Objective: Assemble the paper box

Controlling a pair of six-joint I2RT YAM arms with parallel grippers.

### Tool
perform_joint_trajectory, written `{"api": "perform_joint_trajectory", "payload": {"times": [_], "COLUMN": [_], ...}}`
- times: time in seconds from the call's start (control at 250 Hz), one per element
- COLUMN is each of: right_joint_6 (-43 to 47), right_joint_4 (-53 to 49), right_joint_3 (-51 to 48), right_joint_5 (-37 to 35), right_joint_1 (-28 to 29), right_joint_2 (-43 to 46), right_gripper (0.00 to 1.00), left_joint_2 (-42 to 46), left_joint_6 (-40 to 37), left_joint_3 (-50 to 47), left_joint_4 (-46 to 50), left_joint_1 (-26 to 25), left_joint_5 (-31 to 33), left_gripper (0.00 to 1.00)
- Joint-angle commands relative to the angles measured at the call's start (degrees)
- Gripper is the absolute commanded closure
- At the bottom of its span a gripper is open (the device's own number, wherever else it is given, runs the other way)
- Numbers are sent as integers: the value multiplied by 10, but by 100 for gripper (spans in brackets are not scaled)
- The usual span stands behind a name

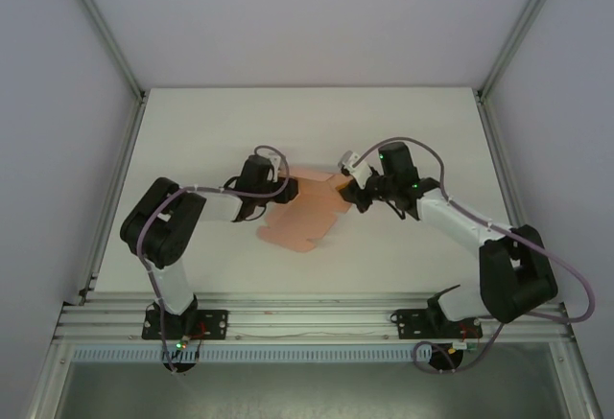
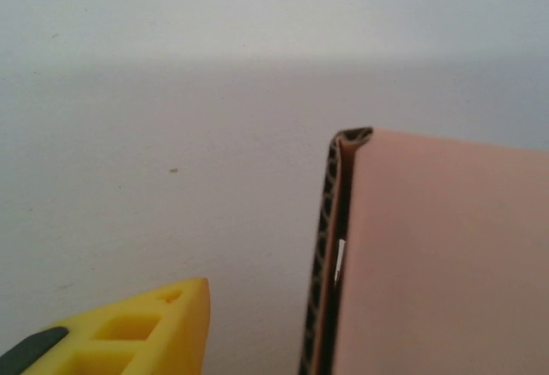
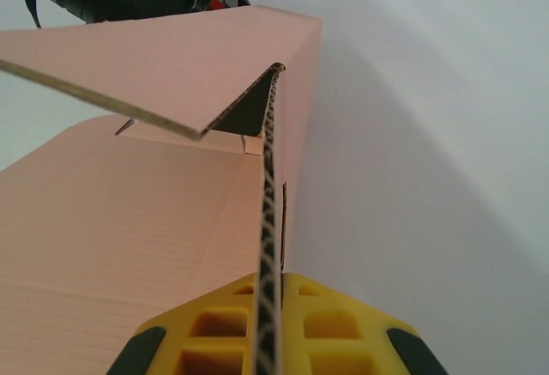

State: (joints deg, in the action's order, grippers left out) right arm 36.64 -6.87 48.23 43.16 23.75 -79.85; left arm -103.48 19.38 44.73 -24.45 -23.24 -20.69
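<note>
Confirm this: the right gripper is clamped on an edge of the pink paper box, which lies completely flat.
Not flat. The right gripper is clamped on an edge of the pink paper box, but its side panels are folded up; the right wrist view shows it.

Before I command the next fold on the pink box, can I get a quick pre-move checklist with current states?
1. Right gripper clamped on the paper box wall edge: ok.
2. Left gripper free of the card: ok. The visible finger is clear of the folded edge.
3. Left gripper's second finger position: cannot tell.
4. Top flap folded down flat: not ok. It slants above the base panel.
5. Base panel flat on the table: cannot tell.
6. Arms apart, box between them: ok.
</note>
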Motion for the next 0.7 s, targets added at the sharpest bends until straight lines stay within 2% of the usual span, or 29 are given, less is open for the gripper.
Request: {"api": "perform_joint_trajectory", "payload": {"times": [0.0,0.224,0.32,0.516,0.564,0.604,0.648,0.695], "right_joint_6": [23,26,27,31,31,33,35,35], "right_joint_4": [-105,-129,-135,-144,-146,-149,-151,-152], "right_joint_3": [8,29,34,42,43,43,44,45], "right_joint_5": [-20,-18,-16,-17,-17,-16,-15,-18], "right_joint_1": [0,-6,-7,-8,-7,-8,-8,-8], "right_joint_2": [-22,-44,-48,-55,-57,-57,-57,-57], "right_gripper": [100,100,100,100,100,100,100,100], "left_joint_2": [14,-2,-12,-39,-45,-51,-55,-55], "left_joint_6": [-15,-17,-14,-2,5,13,23,33], "left_joint_3": [-14,-16,-8,17,21,24,23,26], "left_joint_4": [-71,-129,-129,-117,-118,-120,-127,-122], "left_joint_1": [22,23,23,22,21,21,21,21], "left_joint_5": [-20,-66,-68,-82,-82,-80,-75,-56], "left_gripper": [53,52,52,59,63,71,81,97]}}
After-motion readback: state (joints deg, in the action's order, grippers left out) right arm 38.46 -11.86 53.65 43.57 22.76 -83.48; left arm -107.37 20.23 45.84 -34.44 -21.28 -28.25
